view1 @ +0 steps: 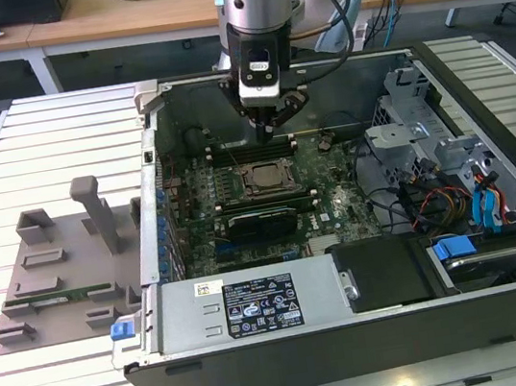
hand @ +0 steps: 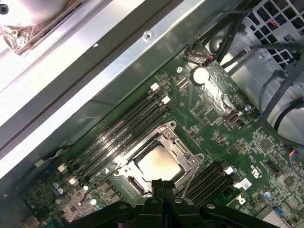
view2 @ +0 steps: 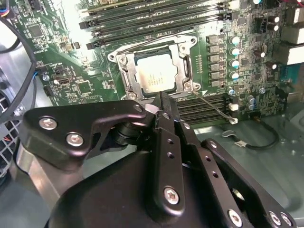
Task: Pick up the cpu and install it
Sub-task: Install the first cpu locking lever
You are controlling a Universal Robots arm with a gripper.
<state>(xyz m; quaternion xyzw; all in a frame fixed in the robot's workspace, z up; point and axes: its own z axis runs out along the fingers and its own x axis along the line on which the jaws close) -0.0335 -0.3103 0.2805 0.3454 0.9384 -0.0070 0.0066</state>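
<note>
The cpu [view2: 153, 76] sits flat in the socket [view2: 183, 71] on the green board [view2: 71, 76] inside the open computer case [view1: 257, 314], its silver top showing inside the metal frame in both wrist views (cpu [hand: 159, 164] in the first wrist view). So the chip looks already seated, w/ the frame around it, not beside it. The gripper [view2: 161, 102] hangs just above the near edge of the socket, fingers pressed together w/ no gap visible and nothing held between them; same closed look for the gripper [hand: 159, 185] in the first wrist view. In the exterior view the gripper [view1: 270, 123] is over the middle of the board, w/ the grey tray [view1: 56, 272] well apart on the slatted table [view1: 46, 137], toward the exterior view's left. Handling, as a judgement: chip is probably light, stiff, thin and smooth on top, so slippery for flat pads; underside contacts and socket pins are fragile, so no tilt, no sliding, no pressing down hard. Best hold would be on two opposite edges of the tan rim, keeping it level; the top face gives no grip. Memory slots [view2: 156, 19] lie just beside the socket, so little room for wide fingers. Thin wire lever [view2: 213, 107] lies near one socket corner.
</note>
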